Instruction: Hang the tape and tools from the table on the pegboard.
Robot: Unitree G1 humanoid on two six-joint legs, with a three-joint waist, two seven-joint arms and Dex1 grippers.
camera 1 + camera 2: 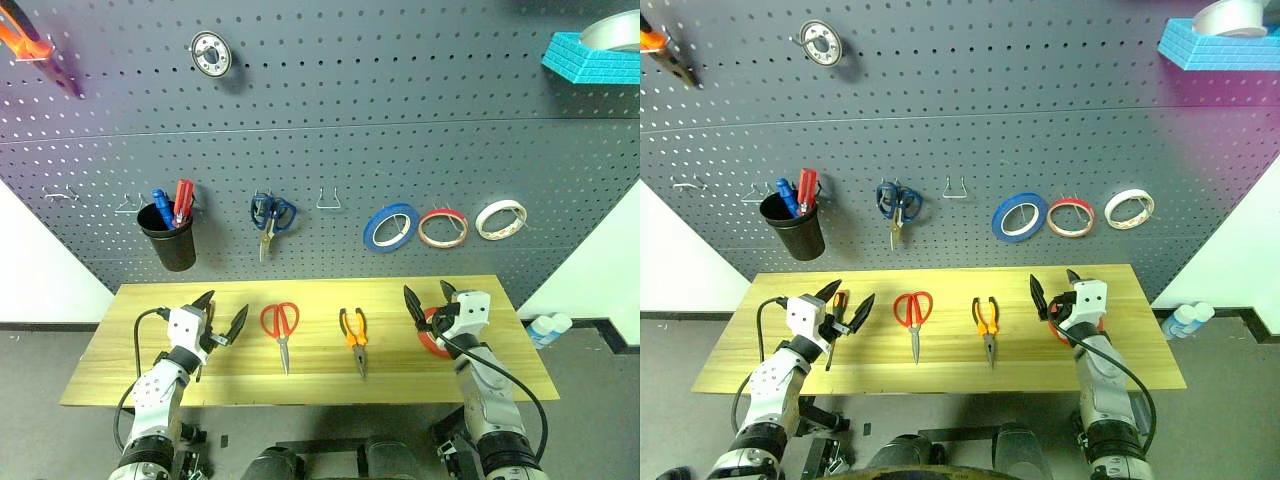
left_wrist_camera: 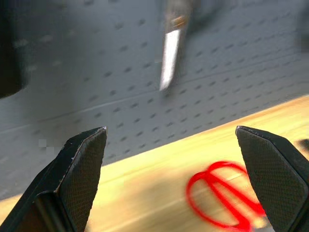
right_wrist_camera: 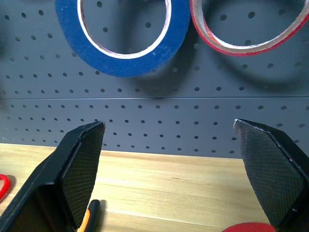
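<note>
Tools lay in a row on the light wood-grain table [image 1: 120, 385], in front of the dark grey pegboard [image 1: 400, 150]. Red-handled scissors [image 1: 281, 330] lay left of centre with the blades pointing toward the near edge, and the pliers with orange-and-black handles [image 1: 355, 335] lay just to their right, jaws also toward the near edge. The orange-handled screwdriver [image 1: 836, 322] lay at the left end of the row, mostly hidden between the fingers of the left gripper [image 1: 222, 318], which hung just above it, released and spread wide, grasping nothing. The red tape roll [image 1: 432, 335] rested on the right part of the table, partly covered by the right gripper [image 1: 427, 297], whose fingers also stood wide apart and empty, pointing at the board.

On the pegboard, a black cup [image 1: 168, 238] held a blue screwdriver [image 1: 161, 208] and a red screwdriver [image 1: 183, 202]. Blue-handled scissors [image 1: 271, 215] hung to its right, then an empty hook [image 1: 329, 200]. Further right hung three rolls in a line: a blue tape roll [image 1: 390, 227], a thin red-edged roll [image 1: 442, 228] and a whitish roll [image 1: 501, 219]. A round metal disc [image 1: 211, 52] sat high on the board, an orange-handled tool [image 1: 35, 50] hung at the top left corner, and a turquoise block [image 1: 590, 58] sat at the top right.
</note>
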